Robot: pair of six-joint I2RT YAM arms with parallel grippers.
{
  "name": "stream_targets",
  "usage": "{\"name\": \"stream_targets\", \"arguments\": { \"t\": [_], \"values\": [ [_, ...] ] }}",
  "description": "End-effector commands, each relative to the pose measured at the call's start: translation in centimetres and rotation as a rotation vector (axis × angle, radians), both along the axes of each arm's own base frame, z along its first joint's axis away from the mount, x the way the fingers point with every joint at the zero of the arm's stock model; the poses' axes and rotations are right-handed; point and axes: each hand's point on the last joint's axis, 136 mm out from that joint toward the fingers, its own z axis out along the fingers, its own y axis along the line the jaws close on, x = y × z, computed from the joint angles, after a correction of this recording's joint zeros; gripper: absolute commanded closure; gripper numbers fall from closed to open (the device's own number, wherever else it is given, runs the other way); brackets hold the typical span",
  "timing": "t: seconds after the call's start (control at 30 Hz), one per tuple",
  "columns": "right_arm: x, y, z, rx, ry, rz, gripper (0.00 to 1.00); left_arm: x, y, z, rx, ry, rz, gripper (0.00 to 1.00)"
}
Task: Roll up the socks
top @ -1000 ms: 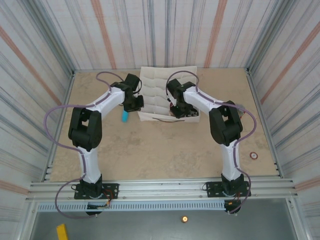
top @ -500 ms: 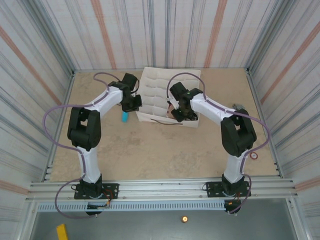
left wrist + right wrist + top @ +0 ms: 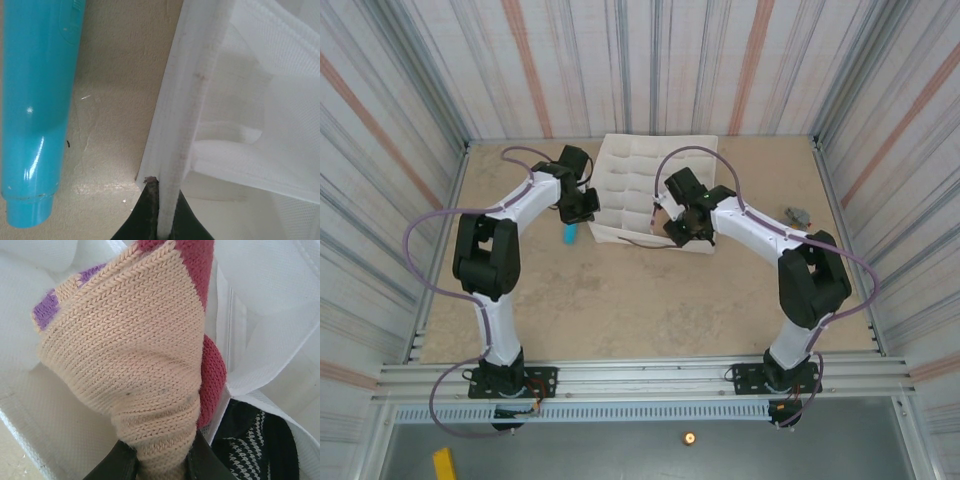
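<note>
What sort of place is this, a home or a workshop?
Probably a robot test booth: two arms bolted to a metal rail, striped walls boxing in the table, and a sock held at a fabric organizer.

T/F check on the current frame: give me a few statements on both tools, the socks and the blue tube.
1. The left tool is pinching the wall of the white organizer. True.
2. The right tool is open and holds nothing. False: it is shut on the beige sock, bunched between its fingers.
3. The blue cylinder lies inside the organizer. False: it lies on the table just outside the organizer's wall.
4. In the right wrist view, the black striped sock sits low and to the right of the beige sock. True.
</note>
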Motion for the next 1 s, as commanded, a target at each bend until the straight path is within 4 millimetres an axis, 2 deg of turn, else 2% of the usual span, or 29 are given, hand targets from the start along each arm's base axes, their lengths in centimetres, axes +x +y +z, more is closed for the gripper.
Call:
{"name": "stream_targets", "arguments": {
  "t": [0.0,0.13,0.3,0.5,0.77,0.8,0.87,0.97],
  "values": [
    [-2.0,-1.4,-2.4,-0.079,0.142,0.029,1.00,0.4,1.5,-1.2,0.014,0.043,0.097,1.00],
    [-2.9,-2.4,-5.9,-0.133,0.273,-0.004,1.00,0.3,1.0,-1.3,-0.010,0.053,0.099,1.00],
    [-3.2,-3.1,-9.2,-0.168,0.360,-0.050,1.00,0.3,0.9,-1.3,-0.015,0.056,0.097,1.00],
    [-3.5,-4.0,-11.5,-0.225,0.434,-0.082,1.00,0.3,1.0,-1.5,-0.011,0.058,0.099,1.00],
    [-3.4,-6.6,-12.6,-0.335,0.468,-0.166,1.00,0.4,0.9,-1.4,-0.014,0.057,0.098,1.00],
    [-3.4,-6.7,-12.4,-0.322,0.471,-0.178,1.00,0.4,1.0,-1.4,-0.011,0.057,0.102,1.00],
    [-3.2,-6.2,-11.7,-0.262,0.471,-0.192,0.94,0.4,1.0,-1.4,-0.009,0.057,0.102,1.00],
    [-2.6,-4.9,-9.7,-0.165,0.436,-0.185,0.85,0.3,1.0,-1.2,-0.011,0.056,0.103,1.00]
  ]
}}
